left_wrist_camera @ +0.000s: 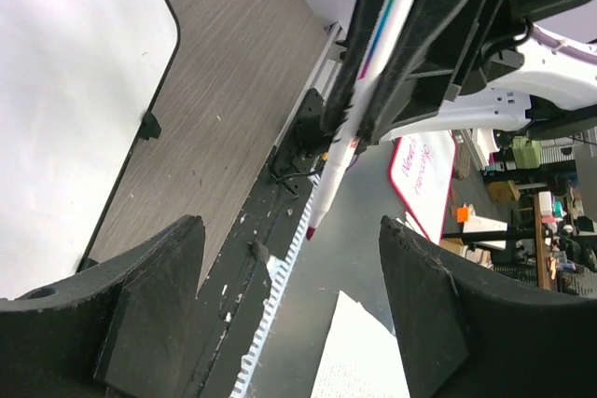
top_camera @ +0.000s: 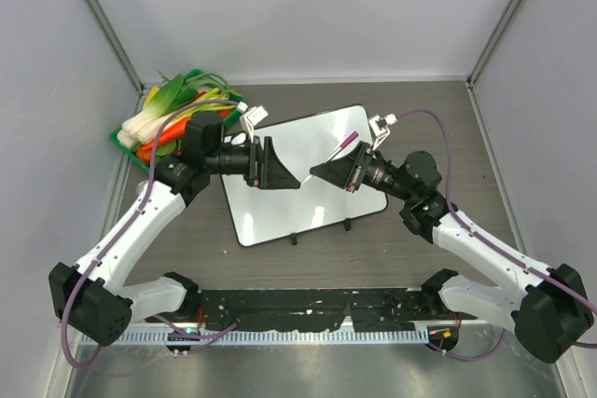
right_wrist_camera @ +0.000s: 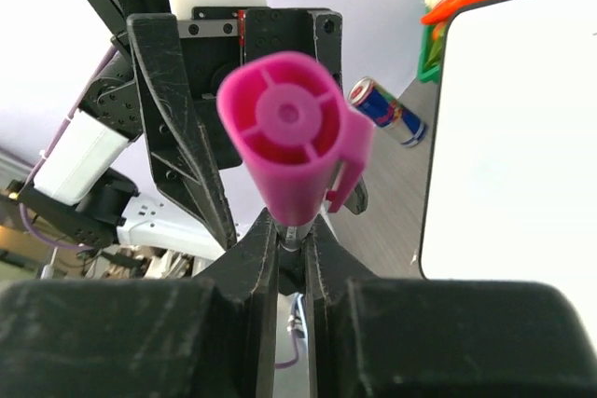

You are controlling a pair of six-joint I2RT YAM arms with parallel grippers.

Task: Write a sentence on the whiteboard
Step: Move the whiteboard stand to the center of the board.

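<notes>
The whiteboard (top_camera: 280,216) lies flat on the table under both grippers, and I see no sentence on its white surface. It also shows as a blank board (left_wrist_camera: 65,90) in the left wrist view and as a white board (right_wrist_camera: 522,137) at the right of the right wrist view. My right gripper (top_camera: 326,172) (right_wrist_camera: 291,230) is shut on a marker (top_camera: 347,144) above the board. The marker's pink cap (right_wrist_camera: 289,137) sits on its rear end, and its dark tip (left_wrist_camera: 311,228) is bare. My left gripper (top_camera: 284,177) (left_wrist_camera: 289,240) faces it, open, with nothing between its fingers.
A green tray of toy vegetables (top_camera: 177,114) stands at the back left, next to the board's corner. A drink can (right_wrist_camera: 387,111) stands on the table to the left of the board. A black rail (top_camera: 308,305) runs along the near edge between the arm bases.
</notes>
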